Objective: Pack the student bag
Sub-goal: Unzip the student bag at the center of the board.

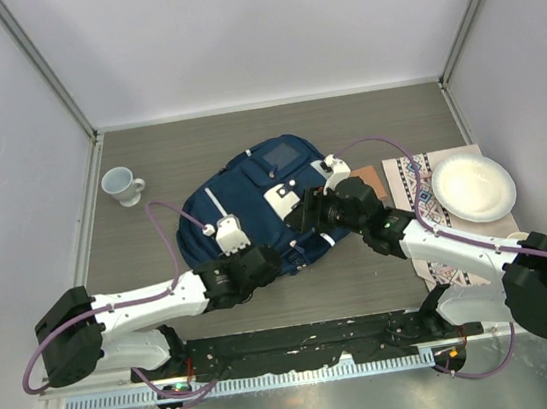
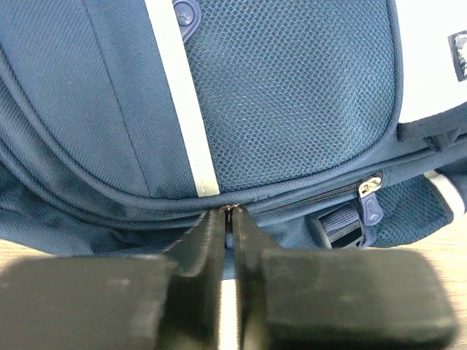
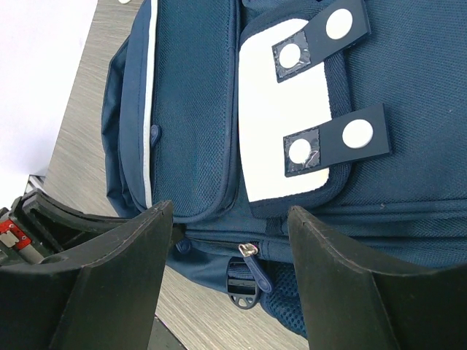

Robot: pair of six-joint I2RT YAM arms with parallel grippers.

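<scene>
The student bag is a navy backpack with thin white stripes, lying flat in the middle of the table. My left gripper is at its near edge. In the left wrist view this gripper is shut on a small blue zipper pull at the zipper seam. A second blue zipper pull hangs free to the right, above a black strap buckle. My right gripper hovers open over the bag's right part. Between its tips I see the free zipper pull, below the white patch.
A white cup stands at the far left of the table. To the right of the bag lie a brown flat book and a patterned placemat with a white plate on it.
</scene>
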